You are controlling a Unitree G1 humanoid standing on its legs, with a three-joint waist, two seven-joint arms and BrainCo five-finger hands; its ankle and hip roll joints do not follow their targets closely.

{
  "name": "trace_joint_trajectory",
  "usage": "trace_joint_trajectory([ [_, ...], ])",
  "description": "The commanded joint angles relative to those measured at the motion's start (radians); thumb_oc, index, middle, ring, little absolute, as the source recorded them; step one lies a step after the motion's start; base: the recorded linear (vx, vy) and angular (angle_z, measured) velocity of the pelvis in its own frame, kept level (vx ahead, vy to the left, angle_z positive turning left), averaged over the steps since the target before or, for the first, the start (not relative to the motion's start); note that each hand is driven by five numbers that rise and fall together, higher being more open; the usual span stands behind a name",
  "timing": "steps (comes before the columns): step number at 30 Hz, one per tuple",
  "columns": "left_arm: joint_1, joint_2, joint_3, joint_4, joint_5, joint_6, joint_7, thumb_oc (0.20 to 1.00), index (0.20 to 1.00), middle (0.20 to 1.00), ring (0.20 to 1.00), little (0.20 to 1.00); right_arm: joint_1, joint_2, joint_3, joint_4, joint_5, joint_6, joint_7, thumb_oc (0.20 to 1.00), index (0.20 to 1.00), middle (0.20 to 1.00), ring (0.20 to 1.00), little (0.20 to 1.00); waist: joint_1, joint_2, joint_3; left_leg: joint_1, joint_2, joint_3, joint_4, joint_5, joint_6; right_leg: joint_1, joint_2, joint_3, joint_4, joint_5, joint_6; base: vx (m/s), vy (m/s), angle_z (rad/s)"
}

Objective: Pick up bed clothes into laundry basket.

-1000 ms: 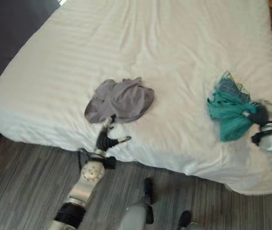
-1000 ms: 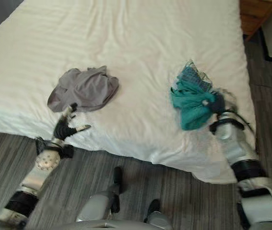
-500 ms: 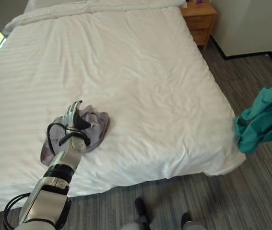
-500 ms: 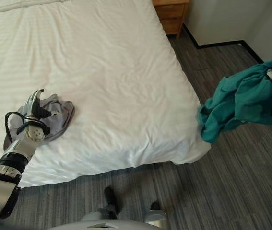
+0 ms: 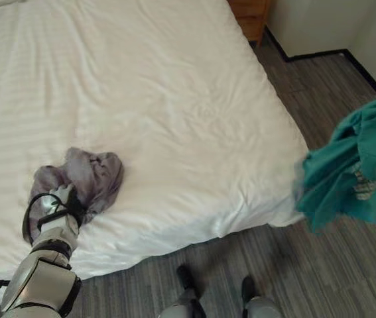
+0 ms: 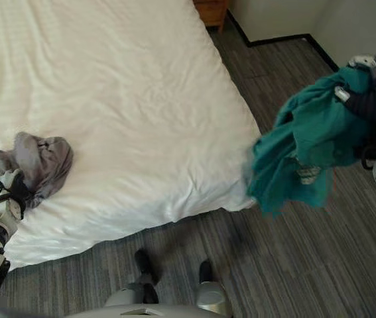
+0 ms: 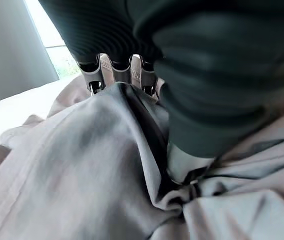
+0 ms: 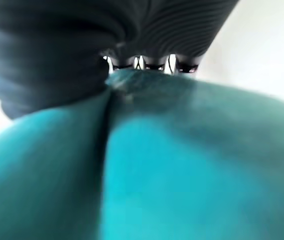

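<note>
Nearest, at the bed's front edge, the left hand [image 5: 60,211] is pressed into the grey garment [image 5: 88,177], which is bunched on the white bed [image 5: 174,99]. The left wrist view shows grey cloth gathered up against the palm and fingers [image 7: 116,70], so the fingers appear curled into it, a grip the eye views cannot confirm. Further right, clear of the mattress and above the grey floor [image 6: 274,265], the right hand [image 6: 373,99] holds the teal garment [image 6: 307,146] hanging in loose folds; its wrist view shows teal cloth packed under the fingers [image 8: 147,64], clenched on it.

The step in hand seems to be gathering: one garment lifted, the other just being seized. Next the grey piece needs lifting off the bed, and both need carrying to the laundry basket, whose place these views do not settle. A wooden nightstand [image 5: 250,13] stands furthest off, at the bed's far corner.
</note>
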Motion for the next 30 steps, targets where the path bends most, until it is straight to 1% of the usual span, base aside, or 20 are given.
trace_joint_trajectory([
  [1,-0.045,0.063,-0.015,-0.009,0.048,-0.025,-0.020,0.200,0.200,0.200,0.200,0.200,-0.084,-0.014,-0.143,-0.020,0.058,-0.037,-0.053,0.200,0.200,0.200,0.200,0.200,0.066,0.001,0.039,0.108,0.111,0.029,0.008,-0.081,-0.159,-0.059,-0.145,-0.174,0.026,0.176,0.100,-0.16,-0.043,0.00],
  [3,-0.082,0.168,-0.019,-0.129,0.024,-0.034,0.018,0.200,0.200,0.200,0.200,0.200,-0.112,-0.005,-0.119,-0.038,0.061,-0.048,-0.065,0.200,0.200,0.200,0.200,0.200,0.105,0.014,0.034,0.112,0.138,0.048,0.008,-0.088,-0.165,-0.014,-0.175,-0.251,0.091,0.126,0.100,-0.10,-0.045,-0.28],
  [5,-0.042,0.274,0.055,-0.317,-0.020,-0.054,0.074,0.200,0.200,0.200,0.200,0.200,-0.107,0.021,-0.109,-0.037,0.062,-0.060,-0.072,0.200,0.200,0.200,0.200,0.200,0.148,0.010,0.028,0.121,0.153,0.086,0.008,-0.066,-0.162,0.028,-0.198,-0.300,0.145,0.114,0.100,-0.12,-0.046,-0.61],
  [7,0.029,0.316,0.147,-0.556,-0.029,-0.069,0.112,0.200,0.200,0.200,0.200,0.200,-0.090,0.069,-0.117,-0.037,0.057,-0.058,-0.070,0.200,0.200,0.200,0.200,0.200,0.205,0.004,0.002,0.118,0.173,0.137,0.013,-0.048,-0.149,0.095,-0.233,-0.385,0.209,0.127,0.100,-0.18,-0.044,-0.82],
  [9,0.142,0.331,0.273,-0.720,-0.052,-0.075,0.104,0.200,0.200,0.200,0.200,0.200,-0.077,0.134,-0.105,-0.039,0.053,-0.045,-0.048,0.200,0.200,0.200,0.200,0.200,0.252,-0.017,-0.028,0.122,0.181,0.189,0.015,-0.041,-0.137,0.142,-0.256,-0.422,0.270,0.155,0.100,-0.14,-0.029,-0.48],
  [12,0.185,0.260,0.365,-0.888,-0.132,-0.109,0.127,0.200,0.200,0.200,0.200,0.200,-0.095,0.195,-0.048,-0.014,0.042,-0.015,-0.028,0.200,0.200,0.200,0.200,0.200,0.278,-0.044,-0.062,0.127,0.183,0.233,0.017,-0.028,-0.129,0.181,-0.233,-0.415,0.284,0.203,0.100,-0.10,-0.067,-0.81],
  [13,0.191,0.260,0.371,-0.892,-0.132,-0.109,0.126,0.200,0.200,0.200,0.200,0.200,-0.098,0.194,-0.044,-0.014,0.042,-0.014,-0.029,0.200,0.200,0.200,0.200,0.200,0.278,-0.043,-0.063,0.128,0.184,0.235,0.017,-0.028,-0.130,0.181,-0.232,-0.412,0.282,0.205,0.100,-0.16,-0.116,-0.71],
  [14,0.175,0.188,0.392,-1.011,-0.208,-0.159,0.145,0.200,0.200,0.200,0.200,0.200,-0.105,0.225,-0.027,-0.007,0.030,0.004,-0.019,0.200,0.200,0.200,0.200,0.200,0.288,-0.052,-0.079,0.119,0.190,0.253,0.019,-0.016,-0.126,0.215,-0.222,-0.418,0.272,0.232,0.100,-0.17,-0.107,-0.71],
  [15,0.189,0.149,0.402,-1.061,-0.243,-0.176,0.134,0.200,0.200,0.200,0.200,0.200,-0.106,0.228,-0.026,-0.010,0.026,0.010,-0.017,0.200,0.200,0.200,0.200,0.200,0.294,-0.050,-0.084,0.121,0.196,0.264,0.019,-0.004,-0.130,0.228,-0.205,-0.411,0.249,0.225,0.100,-0.21,-0.136,-0.65],
  [17,0.181,0.059,0.383,-1.148,-0.316,-0.215,0.119,0.200,0.200,0.200,0.200,0.200,-0.116,0.247,-0.011,-0.021,0.027,0.014,-0.010,0.200,0.200,0.200,0.200,0.200,0.283,-0.046,-0.094,0.131,0.225,0.311,0.022,0.031,-0.144,0.253,-0.176,-0.437,0.187,0.170,0.100,-0.16,-0.118,-0.97],
  [19,0.172,-0.004,0.362,-1.197,-0.358,-0.229,0.110,0.200,0.200,0.200,0.200,0.200,-0.121,0.266,-0.012,-0.041,0.028,0.015,-0.008,0.200,0.200,0.200,0.200,0.200,0.282,-0.026,-0.100,0.145,0.252,0.335,0.022,0.060,-0.161,0.270,-0.163,-0.450,0.136,0.122,0.100,-0.15,-0.115,-1.18],
  [20,0.169,-0.048,0.344,-1.217,-0.386,-0.231,0.108,0.200,0.200,0.200,0.200,0.200,-0.126,0.280,0.001,-0.049,0.026,0.016,-0.012,0.200,0.200,0.200,0.200,0.200,0.281,-0.014,-0.098,0.147,0.269,0.348,0.024,0.083,-0.175,0.275,-0.147,-0.456,0.115,0.079,0.100,-0.20,-0.167,-0.72],
  [21,0.158,-0.094,0.332,-1.229,-0.408,-0.232,0.113,0.200,0.200,0.200,0.200,0.200,-0.139,0.291,0.009,-0.058,0.023,0.019,-0.018,0.200,0.200,0.200,0.200,0.200,0.269,-0.002,-0.097,0.150,0.296,0.360,0.025,0.111,-0.195,0.275,-0.128,-0.453,0.088,0.035,0.100,-0.17,-0.191,-0.68],
  [23,0.156,-0.146,0.315,-1.241,-0.436,-0.230,0.116,0.200,0.200,0.200,0.200,0.200,-0.177,0.322,0.046,-0.078,0.014,0.029,-0.021,0.200,0.200,0.200,0.200,0.200,0.264,0.029,-0.085,0.164,0.344,0.364,0.026,0.148,-0.228,0.271,-0.084,-0.417,0.023,0.001,0.090,-0.14,-0.221,-1.00],
  [25,0.161,-0.212,0.294,-1.254,-0.467,-0.233,0.116,0.200,0.200,0.200,0.200,0.200,-0.191,0.362,0.094,-0.075,0.006,0.030,-0.025,0.200,0.200,0.200,0.200,0.200,0.256,0.036,-0.067,0.174,0.367,0.336,0.030,0.165,-0.252,0.257,-0.057,-0.385,-0.009,-0.012,0.081,-0.06,-0.229,-1.09],
  [26,0.162,-0.213,0.296,-1.254,-0.468,-0.233,0.115,0.200,0.200,0.200,0.200,0.200,-0.194,0.362,0.098,-0.074,0.004,0.031,-0.026,0.200,0.200,0.200,0.200,0.200,0.258,0.039,-0.066,0.177,0.371,0.337,0.030,0.169,-0.255,0.258,-0.053,-0.381,-0.008,-0.015,0.078,0.01,-0.174,-0.85],
  [27,0.158,-0.232,0.281,-1.258,-0.482,-0.238,0.110,0.200,0.200,0.200,0.200,0.200,-0.202,0.372,0.116,-0.072,0.001,0.034,-0.027,0.200,0.200,0.200,0.200,0.200,0.261,0.039,-0.053,0.181,0.373,0.307,0.034,0.167,-0.256,0.248,-0.048,-0.360,-0.011,-0.020,0.070,0.06,-0.281,-1.01],
  [28,0.165,-0.279,0.261,-1.250,-0.535,-0.250,0.124,0.200,0.200,0.200,0.200,0.200,-0.234,0.397,0.184,-0.063,-0.001,0.044,-0.023,0.200,0.200,0.200,0.200,0.200,0.293,0.035,-0.007,0.157,0.356,0.150,0.130,0.126,-0.238,0.235,-0.037,-0.327,-0.016,-0.022,0.049,0.10,-0.387,-1.08],
  [29,0.176,-0.299,0.248,-1.254,-0.553,-0.254,0.117,0.200,0.200,0.200,0.200,0.200,-0.237,0.398,0.197,-0.063,-0.009,0.049,-0.022,0.200,0.200,0.200,0.200,0.200,0.302,0.026,0.006,0.143,0.307,0.026,0.180,0.062,-0.218,0.228,-0.031,-0.278,-0.018,-0.027,0.035,0.10,-0.422,-2.00],
  [30,0.176,-0.315,0.228,-1.258,-0.568,-0.260,0.108,0.200,0.200,0.200,0.200,0.200,-0.235,0.392,0.205,-0.065,-0.019,0.050,-0.023,0.200,0.200,0.200,0.200,0.200,0.305,0.017,0.011,0.125,0.259,-0.056,0.227,-0.003,-0.191,0.214,-0.032,-0.227,-0.018,-0.024,0.027,0.10,-0.322,-2.24],
])
